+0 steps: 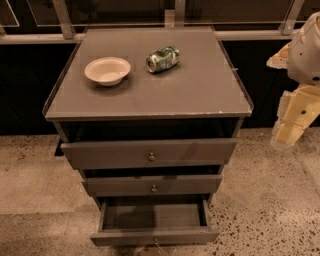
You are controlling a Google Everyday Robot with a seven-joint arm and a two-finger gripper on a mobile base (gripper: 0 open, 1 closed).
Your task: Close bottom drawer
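The bottom drawer (154, 235) of the grey cabinet (150, 95) is pulled out toward me. Its dark grey tray is open to view and looks empty. Its slim front has a tiny round knob (156, 242) at the frame's lower edge. The middle drawer front (152, 185) and the taller top drawer front (150, 152) stand further in. My gripper (290, 131), cream-coloured on a white arm (307, 47), hangs at the far right. It is beside the cabinet well above the top drawer's height, well above and to the right of the bottom drawer, and touches nothing.
A white bowl (107, 70) and a green can (162, 59) lying on its side rest on the cabinet top. A railing with glass panels (150, 12) runs behind the cabinet. Speckled floor (265, 200) surrounds it.
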